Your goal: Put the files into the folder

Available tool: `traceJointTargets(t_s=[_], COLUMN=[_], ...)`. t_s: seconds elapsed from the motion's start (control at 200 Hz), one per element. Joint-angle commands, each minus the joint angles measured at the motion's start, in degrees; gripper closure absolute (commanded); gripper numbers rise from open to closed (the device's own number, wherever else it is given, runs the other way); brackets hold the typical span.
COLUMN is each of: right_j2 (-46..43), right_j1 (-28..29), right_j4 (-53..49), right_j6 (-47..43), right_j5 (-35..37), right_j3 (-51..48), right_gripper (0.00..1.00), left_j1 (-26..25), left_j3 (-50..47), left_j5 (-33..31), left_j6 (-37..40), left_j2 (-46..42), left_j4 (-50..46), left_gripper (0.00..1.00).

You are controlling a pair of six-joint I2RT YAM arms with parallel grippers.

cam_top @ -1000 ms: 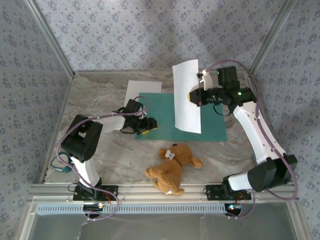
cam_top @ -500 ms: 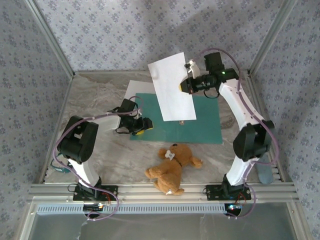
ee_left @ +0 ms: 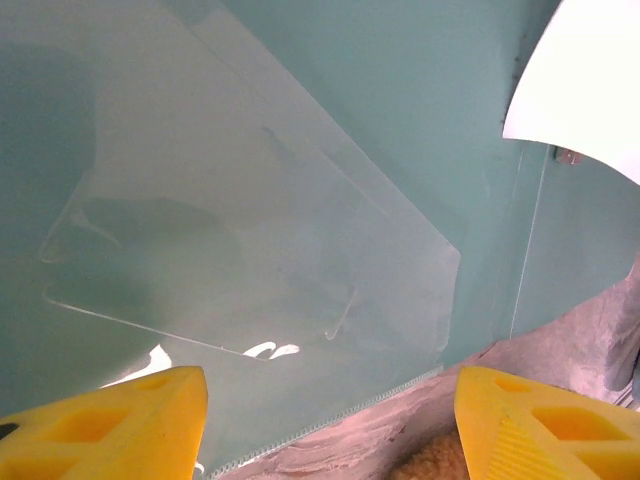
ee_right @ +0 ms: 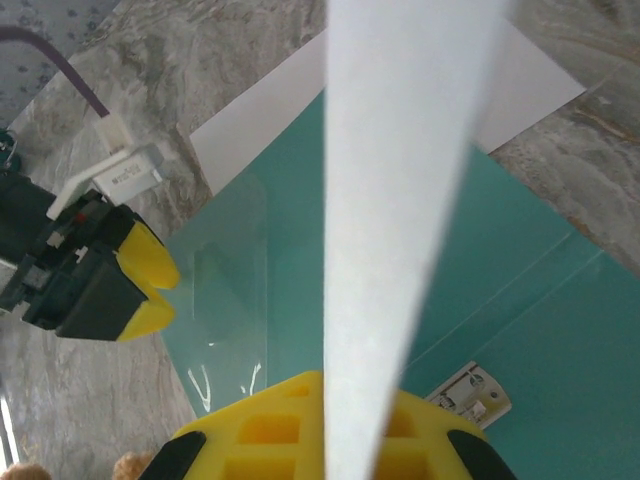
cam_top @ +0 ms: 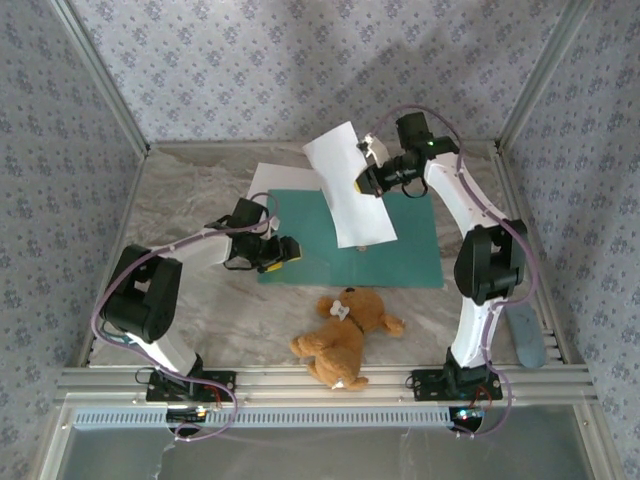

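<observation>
The left hand (ee_left: 330,425) hung over the folder (ee_left: 400,120), its yellow fingers (ee_left: 110,425) spread wide with nothing between them. A clear pocket (ee_left: 260,250) lay flat on the teal card. A white sheet (ee_left: 590,80) curved in at the upper right, a metal clip (ee_left: 570,155) just under its edge. The marble table (ee_left: 560,350) showed at the lower right.

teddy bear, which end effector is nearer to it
Left. The left end effector sits at the near left edge of the teal folder, just beyond the teddy bear; the right end effector holds a paper sheet up over the folder's far side.
</observation>
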Motion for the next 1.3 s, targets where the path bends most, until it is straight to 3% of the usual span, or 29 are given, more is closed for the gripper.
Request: traceJointTargets(t_s=[0.0, 0.23, 0.909, 1.039, 1.294], right_j2=[2.59, 6.14, 10.30, 12.07, 15.43], right_j1=[-0.29, -1.44, -1.88, -1.71, -1.57], right_j4=[-1.23, -0.50, 1.05, 3.58, 6.00], right_j6=[-3.19, -2.85, -1.44, 1.06, 2.03], right_j5=[-4.00, -9.78, -15.32, -12.78, -16.99], right_j3=[1.81, 2.53, 2.45, 2.54, 1.92], right_gripper=[1.00, 1.00, 1.00, 1.00, 1.00], left_j1=[0.64, 0.85, 1.35, 1.35, 1.49], left_j3=[-0.92, -1.09, -3.38, -3.38, -4.02], left_j5=[-0.36, -0.30, -0.70, -1.57, -2.01], left_j6=[1.10, 2.17, 1.11, 0.87, 0.12], left_j2=[-1.69, -1.88, -5.67, -5.62, -6.09], left_j4=[-1.56, -1.95, -1.02, -1.56, -0.67], left_gripper=[0.34, 0.34, 0.34, 0.34, 0.34])
